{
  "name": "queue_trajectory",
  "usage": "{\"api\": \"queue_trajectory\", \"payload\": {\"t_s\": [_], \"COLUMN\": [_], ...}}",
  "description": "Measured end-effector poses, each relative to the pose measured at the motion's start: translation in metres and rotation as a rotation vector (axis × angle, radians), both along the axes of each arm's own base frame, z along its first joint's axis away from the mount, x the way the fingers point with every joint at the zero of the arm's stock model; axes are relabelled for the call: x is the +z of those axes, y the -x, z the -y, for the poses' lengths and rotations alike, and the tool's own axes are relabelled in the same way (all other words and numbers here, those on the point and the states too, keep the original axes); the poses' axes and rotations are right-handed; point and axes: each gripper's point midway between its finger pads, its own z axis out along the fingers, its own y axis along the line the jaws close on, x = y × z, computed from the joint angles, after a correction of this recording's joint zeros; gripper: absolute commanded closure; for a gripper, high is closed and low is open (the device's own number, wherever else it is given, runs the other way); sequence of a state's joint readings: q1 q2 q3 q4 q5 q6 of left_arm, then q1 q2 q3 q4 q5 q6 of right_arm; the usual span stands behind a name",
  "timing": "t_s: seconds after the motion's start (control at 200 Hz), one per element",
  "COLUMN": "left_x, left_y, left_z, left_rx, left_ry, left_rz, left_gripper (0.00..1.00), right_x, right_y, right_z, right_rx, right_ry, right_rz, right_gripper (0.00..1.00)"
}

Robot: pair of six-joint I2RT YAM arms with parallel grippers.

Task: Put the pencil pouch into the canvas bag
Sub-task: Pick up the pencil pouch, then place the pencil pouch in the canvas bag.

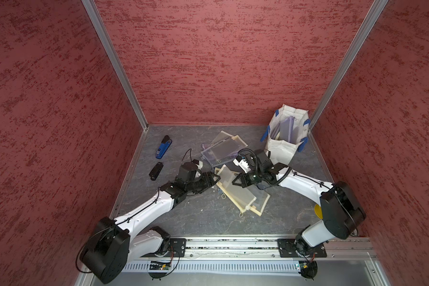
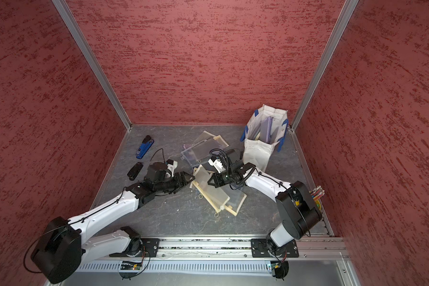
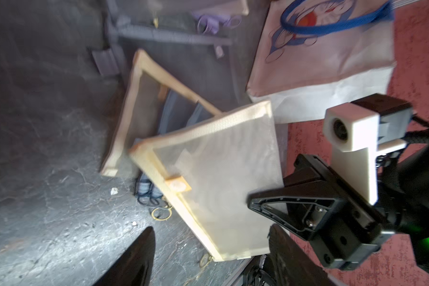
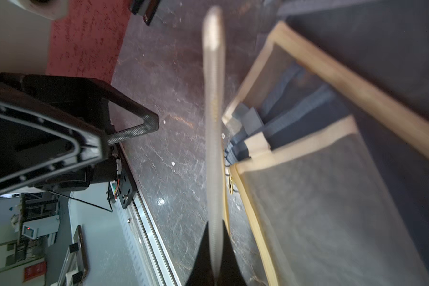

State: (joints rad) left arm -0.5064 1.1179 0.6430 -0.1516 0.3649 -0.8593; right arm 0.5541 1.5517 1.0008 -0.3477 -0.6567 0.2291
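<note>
While the right pincer [image 1: 234,182] is clamped on a beige pencil pouch [image 1: 237,194] mid-table, the left pincer [image 1: 215,178] stands apart at its nine o'clock. The canvas bag [image 1: 281,148], at two o'clock, holds purple pouches [image 1: 288,127]; other pouches [image 1: 219,148] lie outside.

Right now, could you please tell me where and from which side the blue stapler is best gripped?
Take the blue stapler across its narrow middle, coming straight down from above. It lies flat on the table, long and slim, with bare tabletop along both long sides, so jaws set across its length should fit. The black device lies apart from it.
</note>
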Motion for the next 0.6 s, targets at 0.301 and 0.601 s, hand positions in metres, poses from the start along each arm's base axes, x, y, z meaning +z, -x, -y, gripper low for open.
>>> {"api": "queue_trajectory", "payload": {"t_s": [0.301,0.601], "left_x": [0.076,0.089], "left_y": [-0.025,-0.050], "left_z": [-0.008,0.015], "left_rx": [-0.045,-0.130], "left_ry": [-0.101,-0.159], "left_rz": [0.183,0.242], "left_gripper": [0.19,0.09], "right_x": [0.118,0.243], "right_y": [-0.093,-0.198], "right_z": [0.029,0.136], "right_rx": [-0.224,-0.639], "right_ry": [-0.056,-0.012], "right_rz": [0.239,0.438], "right_gripper": [1.00,1.00]}}
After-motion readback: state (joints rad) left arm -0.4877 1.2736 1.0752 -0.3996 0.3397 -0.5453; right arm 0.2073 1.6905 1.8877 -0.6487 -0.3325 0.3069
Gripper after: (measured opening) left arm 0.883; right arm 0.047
